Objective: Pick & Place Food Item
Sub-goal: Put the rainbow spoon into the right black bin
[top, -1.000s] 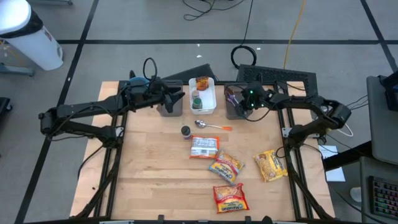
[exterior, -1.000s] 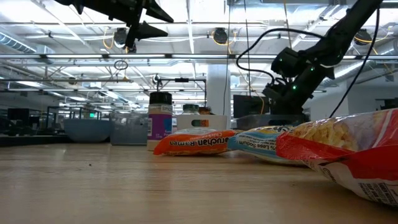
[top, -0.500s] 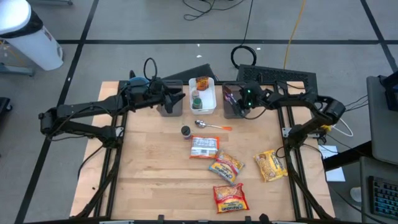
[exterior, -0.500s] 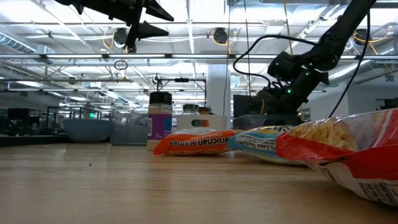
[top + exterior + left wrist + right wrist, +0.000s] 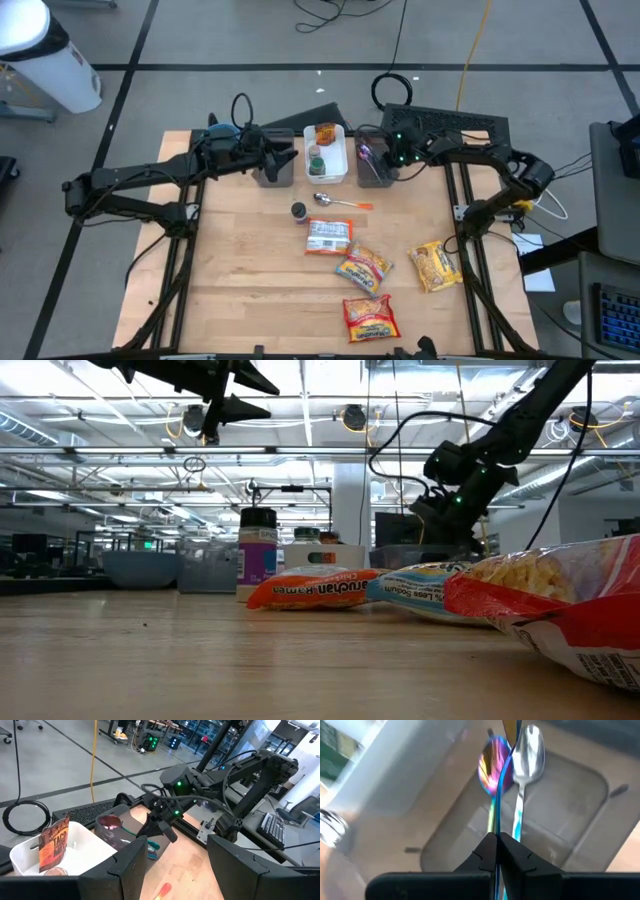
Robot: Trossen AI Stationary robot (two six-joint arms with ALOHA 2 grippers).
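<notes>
- Since the earlier frame, the right gripper [image 5: 372,153] has slid toward 12 o'clock, over the clear bin [image 5: 377,177] holding spoons [image 5: 520,755].
- Its fingers are pressed together, pinching a thin blue spoon handle [image 5: 503,775].
- The left gripper [image 5: 290,154] hangs half-spread and empty above the grey bin [image 5: 273,174].
- The ramen packet [image 5: 328,237] lies mid-table, at 6 o'clock from the white tray [image 5: 330,163].
</notes>
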